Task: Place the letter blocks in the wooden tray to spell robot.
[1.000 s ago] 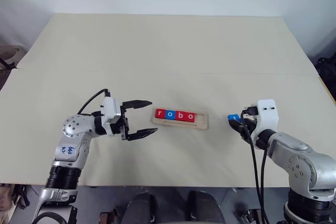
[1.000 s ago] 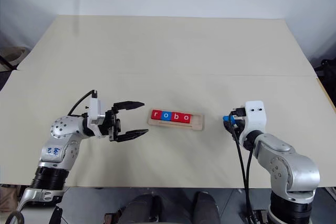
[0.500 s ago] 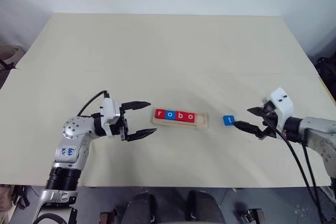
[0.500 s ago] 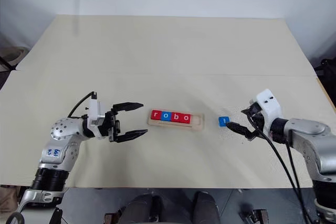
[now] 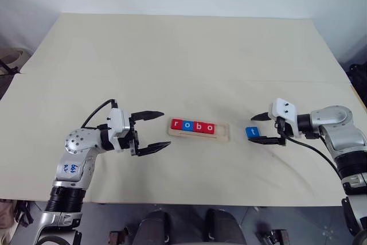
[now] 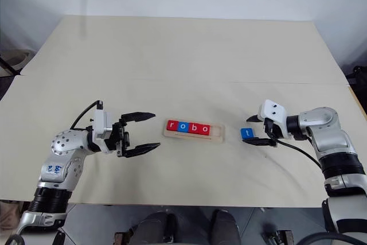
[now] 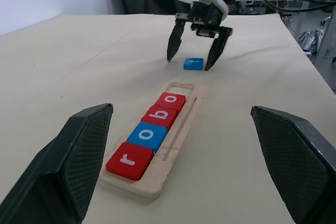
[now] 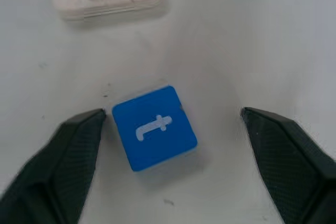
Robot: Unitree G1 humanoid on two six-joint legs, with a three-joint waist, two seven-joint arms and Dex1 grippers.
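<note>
while the pale beige table [image 5: 183,55] stretches wide and matte under a plain white wall, a faint seam crosses it from side to side, and the left wrist view catches dark chairs and a cluttered desk beyond its far edge. near the front middle lies the wooden tray [image 5: 222,133], a long narrow slab of light wood with rounded corners and a thin groove along its length. four letter blocks [image 5: 192,125] sit in it touching in a row, red, blue, red, red, their white letters reading r, o, b, o; the slot at the tray's right end holds nothing. these tiles are flat, smooth and glossy with softened edges. a fifth tile, the blue t block [image 5: 252,132], lies flat on the table just right of the tray, turned a little askew. the right gripper [image 5: 264,128] has its black textured fingers spread wide on either side of that block, one fingertip close against a corner, without clasping it. the left gripper [image 5: 160,129] hangs left of the tray, pointing toward it, fingers wide apart and holding nothing.
</note>
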